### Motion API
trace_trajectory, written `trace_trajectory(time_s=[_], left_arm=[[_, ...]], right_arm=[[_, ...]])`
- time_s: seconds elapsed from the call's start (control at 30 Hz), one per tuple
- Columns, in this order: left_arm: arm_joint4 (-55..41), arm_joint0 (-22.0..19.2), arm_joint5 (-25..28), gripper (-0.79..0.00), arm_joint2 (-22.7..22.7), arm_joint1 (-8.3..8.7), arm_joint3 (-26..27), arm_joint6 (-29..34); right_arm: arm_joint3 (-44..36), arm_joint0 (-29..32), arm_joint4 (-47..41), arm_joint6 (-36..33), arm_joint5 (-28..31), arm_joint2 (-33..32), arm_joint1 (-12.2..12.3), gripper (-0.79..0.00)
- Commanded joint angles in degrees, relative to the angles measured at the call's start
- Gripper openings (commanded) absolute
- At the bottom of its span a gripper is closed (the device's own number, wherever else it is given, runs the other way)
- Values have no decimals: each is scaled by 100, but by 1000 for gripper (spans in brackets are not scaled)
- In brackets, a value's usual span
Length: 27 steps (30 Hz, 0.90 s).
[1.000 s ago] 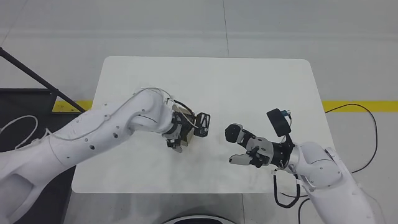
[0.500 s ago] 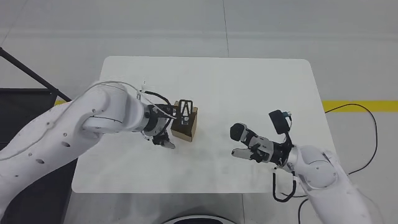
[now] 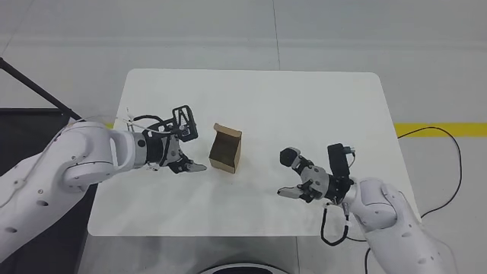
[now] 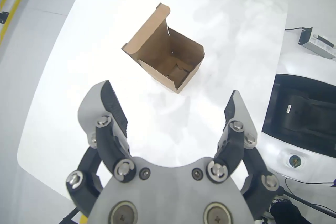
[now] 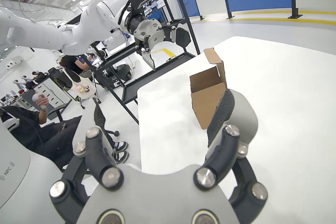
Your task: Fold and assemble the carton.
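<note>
Since a second ago the left end effector (image 3: 187, 143) has drawn back from the carton (image 3: 226, 149) to the left, and the right one has sunk a little toward the near edge of the counter (image 3: 304, 99).

Going from the left, we see the left end effector hanging over the counter's left part with its fingers spread wide and nothing between them. It points toward the carton but is apart from it.

Next comes the carton, standing free on the white counter a little left of the middle. It is upright with its mouth open to the top, one flap sticks up along a side, and its bottom flaps are folded in.

Further right, the right end effector (image 3: 289, 175) is near the front edge. Its fingers are apart too, gripping nothing, and it is well clear of the carton.
</note>
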<state>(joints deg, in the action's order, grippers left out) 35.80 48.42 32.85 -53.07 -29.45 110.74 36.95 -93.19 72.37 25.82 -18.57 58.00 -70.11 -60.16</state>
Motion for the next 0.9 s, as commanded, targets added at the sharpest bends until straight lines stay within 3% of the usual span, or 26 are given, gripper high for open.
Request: trace_trajectory(time_s=[0.0, 0.23, 0.47, 0.67, 0.87], left_arm=[[1, -8, 1, 0, 2, -1, 1, 16], [1, -8, 1, 0, 2, -1, 1, 16], [387, 192, 361, 0, 49, -83, -270, -777], [1114, 354, 501, 0, 102, -178, -496, -1660], [1674, 770, 188, 0, 18, -225, -743, -2841]], right_arm=[[0, 0, 10, 4, 0, 0, 0, 0], [0, 0, 10, 4, 0, 0, 0, 0], [-447, -189, 1954, -20, -246, 277, -66, 0], [-94, -536, 3870, 433, -1234, 1013, -252, 0], [450, -878, 4599, 640, -2346, 1520, -431, 0]])
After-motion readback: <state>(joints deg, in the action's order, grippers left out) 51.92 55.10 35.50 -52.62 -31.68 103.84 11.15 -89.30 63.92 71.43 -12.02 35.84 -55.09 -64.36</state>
